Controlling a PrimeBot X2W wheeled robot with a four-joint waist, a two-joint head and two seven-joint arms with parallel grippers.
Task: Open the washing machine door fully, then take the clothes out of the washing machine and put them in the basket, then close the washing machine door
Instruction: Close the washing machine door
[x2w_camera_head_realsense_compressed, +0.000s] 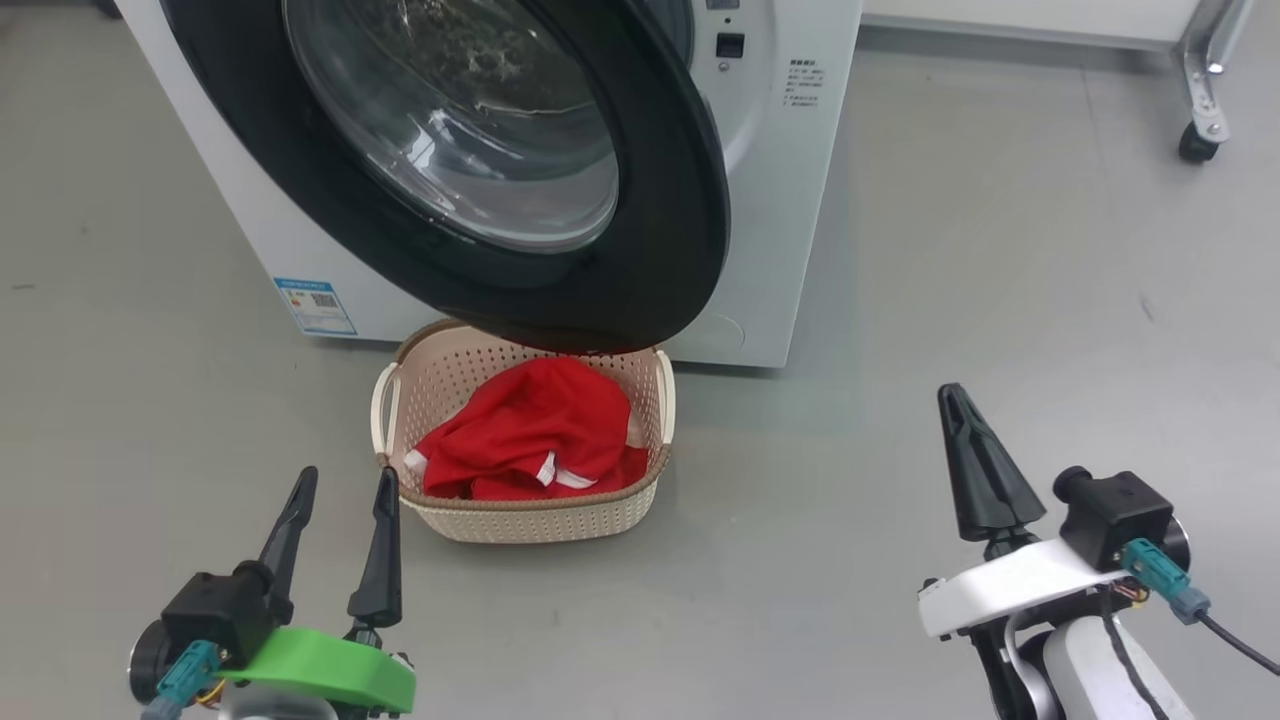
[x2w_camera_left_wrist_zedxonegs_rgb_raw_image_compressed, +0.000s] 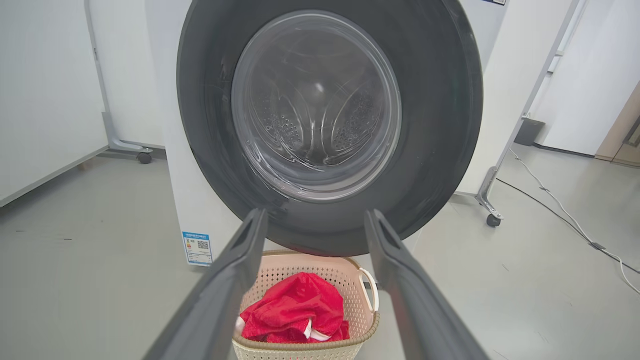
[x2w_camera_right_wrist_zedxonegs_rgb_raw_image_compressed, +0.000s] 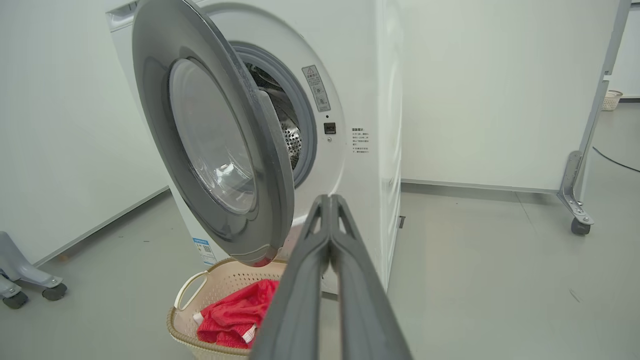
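Right gripper (x2w_camera_head_realsense_compressed: 952, 400): fingers pressed together, nothing between them. Left gripper (x2w_camera_head_realsense_compressed: 348, 480): fingers spread wide, empty. Both hang low over the floor (x2w_camera_head_realsense_compressed: 1000, 300), well apart from the work.

Between them the basket (x2w_camera_head_realsense_compressed: 540, 500) stands on the floor at the washer's (x2w_camera_head_realsense_compressed: 800, 200) front foot, with the clothes (x2w_camera_head_realsense_compressed: 530, 430) heaped inside. The door (x2w_camera_head_realsense_compressed: 660, 200) stands ajar, its lower rim overhanging the basket's back edge.

Judged: unloading is done and door closing is in hand. Next move: put the closed right fingers on the door's outer face near its free edge and push until it latches, staying clear of the basket.

Red clothes (x2w_camera_head_realsense_compressed: 530, 425) in basket (x2w_camera_head_realsense_compressed: 530, 520)
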